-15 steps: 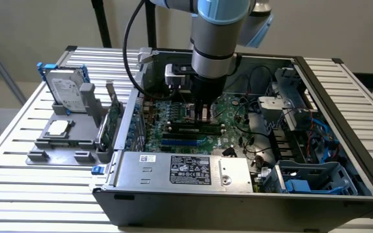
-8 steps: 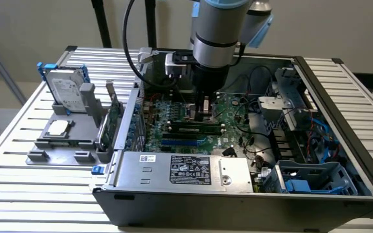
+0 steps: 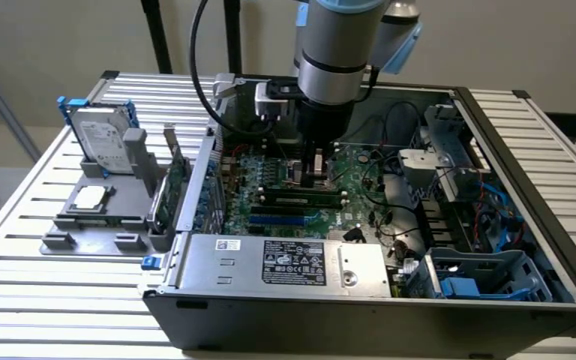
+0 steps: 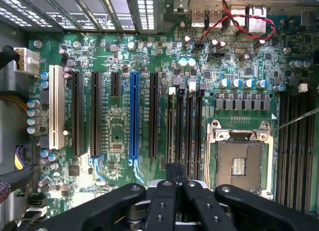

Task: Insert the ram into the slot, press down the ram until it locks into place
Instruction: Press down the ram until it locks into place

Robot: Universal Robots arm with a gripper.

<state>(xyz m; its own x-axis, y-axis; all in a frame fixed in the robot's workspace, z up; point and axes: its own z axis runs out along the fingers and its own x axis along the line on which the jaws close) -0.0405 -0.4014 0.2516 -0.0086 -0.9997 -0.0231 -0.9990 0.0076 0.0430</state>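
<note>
Ram (image 3: 298, 197) stands on edge in a black slot (image 3: 264, 201) on the board (image 3: 251, 171), inside the open case (image 3: 298, 319) on the slatted tabletop (image 3: 28, 300). It runs across the exterior view, just in front of the end effector (image 3: 316, 176). Whether its latches have closed I cannot tell.

The end effector hangs low over the board, close above the ram's far side. In the wrist view its fingertips (image 4: 175, 172) lie together with nothing seen between them, poised over the near ends of the parallel black slots (image 4: 182, 126) beside the empty processor socket (image 4: 239, 163). Which of those slots carries the ram I cannot make out there.

The inserting looks done, as I judge it, and the pressing is the step in hand. That calls for a straight push down on the ram's top edge, kept even along its length so it does not tip, until both end latches snap in.
</note>
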